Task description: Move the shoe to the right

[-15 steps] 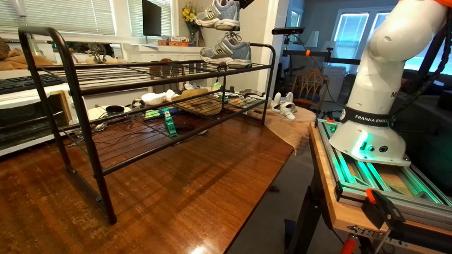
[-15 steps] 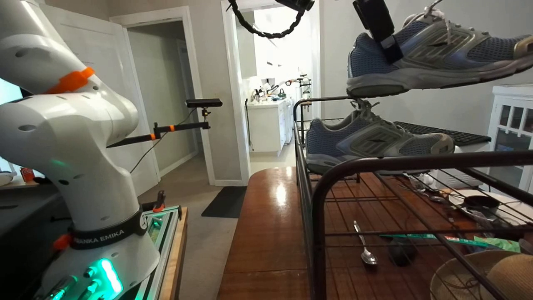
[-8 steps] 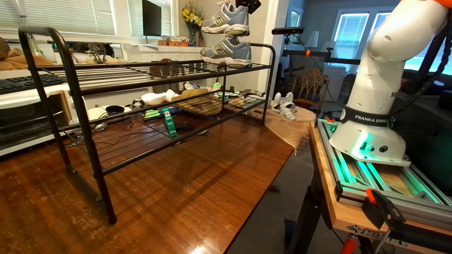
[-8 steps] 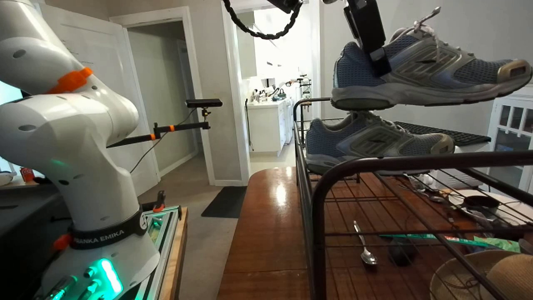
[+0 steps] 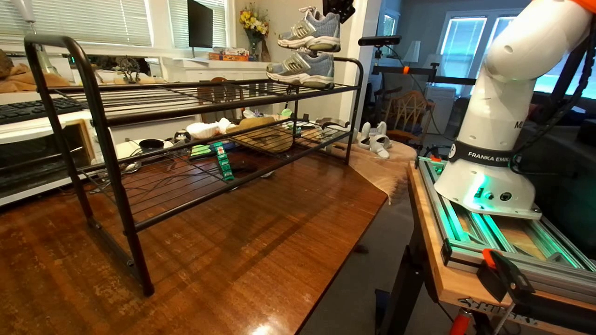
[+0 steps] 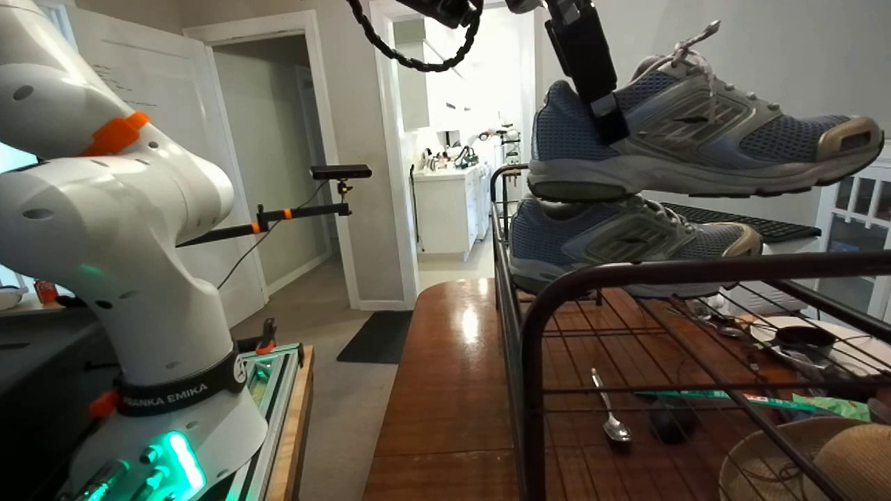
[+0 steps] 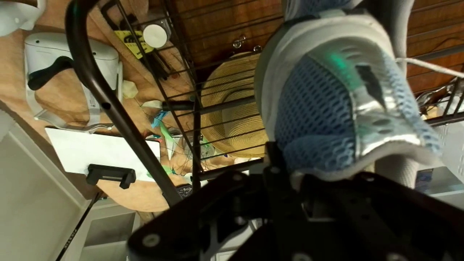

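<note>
One shoe (image 6: pixel 699 142) is pinched near the heel (image 6: pixel 565 136) by the gripper (image 6: pixel 612 127). Probably light and pliable, it should hold best there.

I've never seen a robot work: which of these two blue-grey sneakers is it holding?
The upper sneaker: the gripper pinches its side near the heel. The lower sneaker stands on the rack's top shelf, ungripped.
</note>
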You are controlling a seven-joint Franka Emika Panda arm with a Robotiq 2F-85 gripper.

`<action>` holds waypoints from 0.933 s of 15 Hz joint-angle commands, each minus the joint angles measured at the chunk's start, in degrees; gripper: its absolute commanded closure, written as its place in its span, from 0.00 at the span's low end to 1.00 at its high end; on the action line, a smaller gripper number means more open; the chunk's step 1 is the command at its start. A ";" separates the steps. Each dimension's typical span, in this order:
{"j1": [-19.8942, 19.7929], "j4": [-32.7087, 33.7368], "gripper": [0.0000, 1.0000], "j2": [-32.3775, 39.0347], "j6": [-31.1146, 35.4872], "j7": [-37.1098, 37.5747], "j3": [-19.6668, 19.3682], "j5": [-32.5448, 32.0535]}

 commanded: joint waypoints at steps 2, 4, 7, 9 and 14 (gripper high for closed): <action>-1.37 -2.46 0.97 -1.80 0.76 -2.65 -0.24 -0.74; -1.50 -2.41 0.97 -1.46 0.72 -3.01 -0.31 -0.57; -1.73 -1.90 0.97 -1.51 1.38 -2.64 -0.79 0.26; -2.24 -1.18 0.97 -1.51 0.90 -2.36 -1.11 0.22; -2.58 0.09 0.97 -1.51 -0.12 -0.32 -2.02 2.98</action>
